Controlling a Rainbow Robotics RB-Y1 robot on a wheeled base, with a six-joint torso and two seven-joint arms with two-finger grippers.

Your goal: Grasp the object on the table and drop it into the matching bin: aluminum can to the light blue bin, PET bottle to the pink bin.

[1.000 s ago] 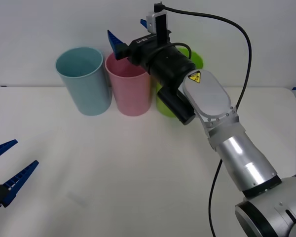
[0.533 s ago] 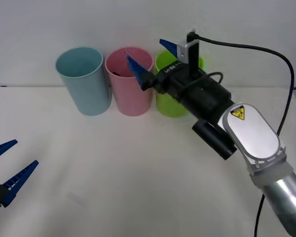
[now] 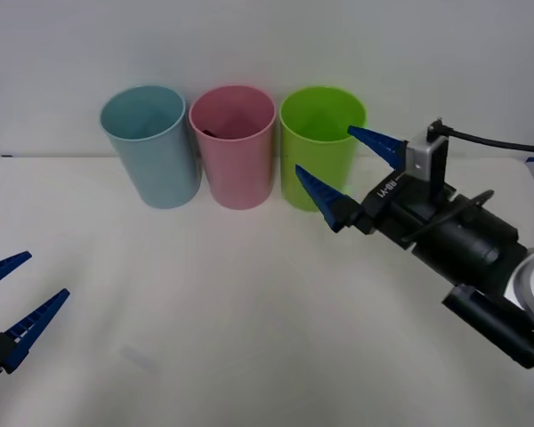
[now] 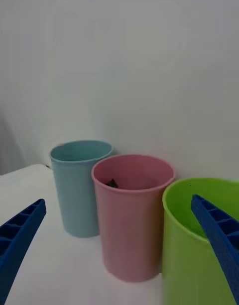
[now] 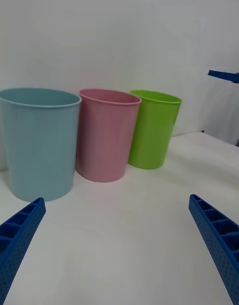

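The pink bin [image 3: 236, 169] stands in the middle of a row at the back of the white table [image 3: 205, 302], with the light blue bin [image 3: 156, 151] on its left. The PET bottle is hidden, but a small dark shape [image 4: 110, 182] shows just inside the pink bin's rim. My right gripper [image 3: 323, 149] hangs open and holds nothing, in front of the lime green cup and to the right of the pink bin [image 4: 132, 230]. At the table's near left edge my left gripper [image 3: 47, 274] is open and raised, far from both bins.
A lime green cup [image 3: 325, 116] stands to the right of the pink bin, close behind my right fingertips. The right arm's black body and cable stretch over the table's right side. Bare white tabletop lies between the cups and the left gripper.
My right gripper has drawn back from above the pink bin, moving right, down and toward me, staying open. The left arm has not moved.
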